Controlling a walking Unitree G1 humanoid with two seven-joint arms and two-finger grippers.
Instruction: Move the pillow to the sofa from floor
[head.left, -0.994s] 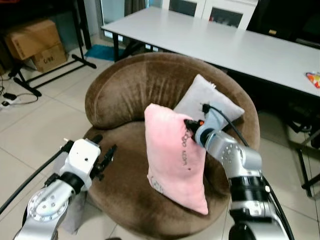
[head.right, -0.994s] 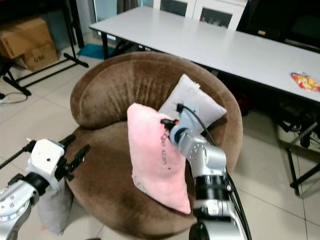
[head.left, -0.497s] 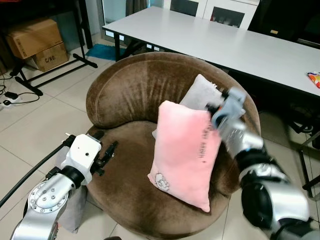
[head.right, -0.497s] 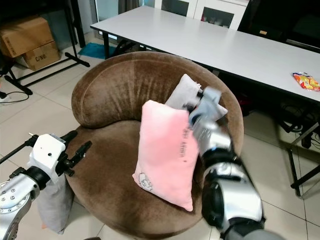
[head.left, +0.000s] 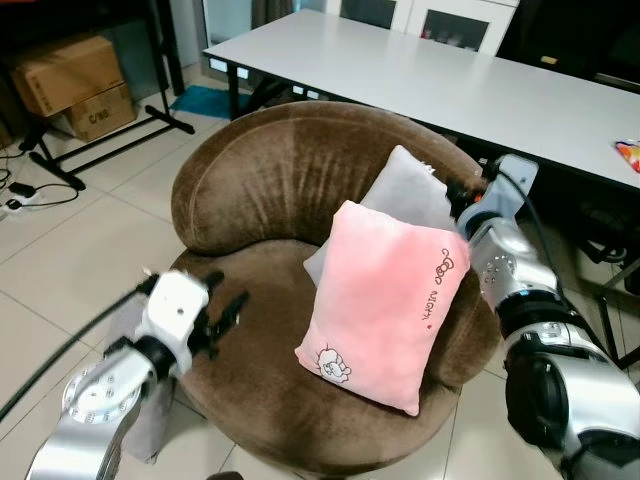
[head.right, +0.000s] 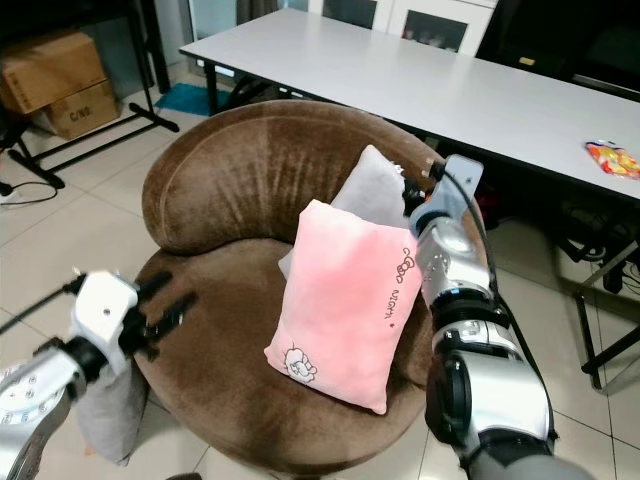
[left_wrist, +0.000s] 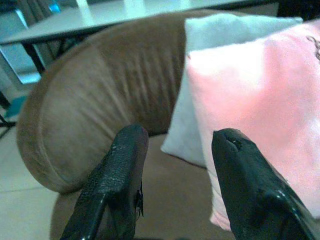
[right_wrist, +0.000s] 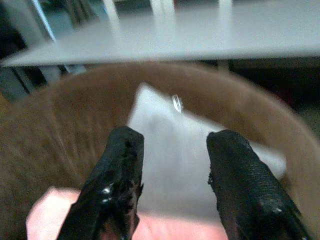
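The pink pillow (head.left: 385, 300) stands on the seat of the round brown sofa (head.left: 260, 170), leaning back on a grey pillow (head.left: 405, 190), its printed face toward me. My right gripper (head.left: 460, 192) is open just above the pink pillow's top right corner and holds nothing; in the right wrist view its open fingers (right_wrist: 125, 150) frame the grey pillow (right_wrist: 170, 150). My left gripper (head.left: 222, 292) hovers open over the seat's front left, apart from the pillow. The left wrist view looks between its open fingers (left_wrist: 125, 160) at the sofa seat and the grey pillow's corner.
A long white table (head.left: 450, 80) stands behind the sofa, with a colourful packet (head.right: 612, 160) on it. Cardboard boxes (head.left: 70, 85) and black rack legs (head.left: 100, 145) are at the back left. A grey cushion (head.right: 105, 420) lies on the tiled floor by the sofa's front left.
My right gripper let go of the pink pillow and drew back up to the right. The pillow turned its face forward and settled against the grey pillow. The left gripper hardly moved.
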